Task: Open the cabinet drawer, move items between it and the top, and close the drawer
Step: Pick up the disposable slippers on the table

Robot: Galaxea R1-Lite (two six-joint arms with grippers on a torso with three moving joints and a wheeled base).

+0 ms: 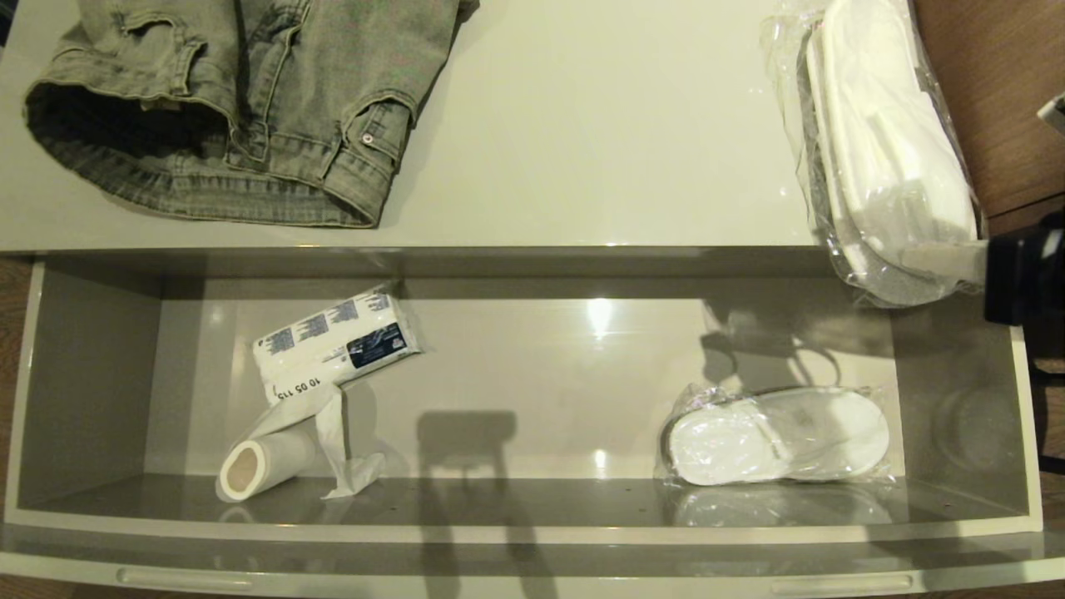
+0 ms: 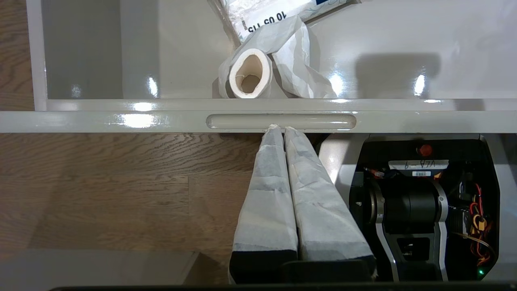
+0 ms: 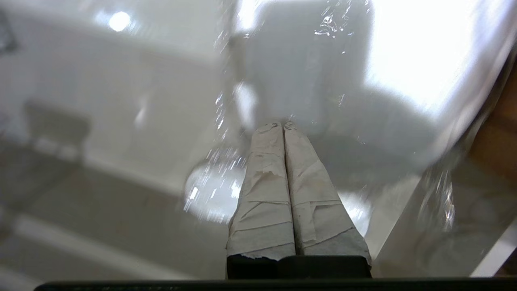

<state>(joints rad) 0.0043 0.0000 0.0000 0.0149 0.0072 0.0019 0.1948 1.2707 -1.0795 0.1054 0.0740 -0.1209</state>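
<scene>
The cabinet drawer (image 1: pixel 532 499) is standing open across the lower half of the head view. Inside it, a wrapped pair of slippers (image 1: pixel 778 434) is lying at lower right, with a tissue pack (image 1: pixel 333 343) and a paper roll (image 1: pixel 266 466) at lower left. On the cabinet top (image 1: pixel 582 125), the folded denim garment (image 1: pixel 241 100) is lying at upper left. At upper right, the right end effector (image 3: pixel 284 126), fingers pressed together, is pinching the plastic wrap of a second slipper pack (image 1: pixel 886 158) overhanging the top's front edge. The left end effector (image 2: pixel 280 128), fingers pressed together and holding nothing, is touching the slot handle (image 2: pixel 281 121).
</scene>
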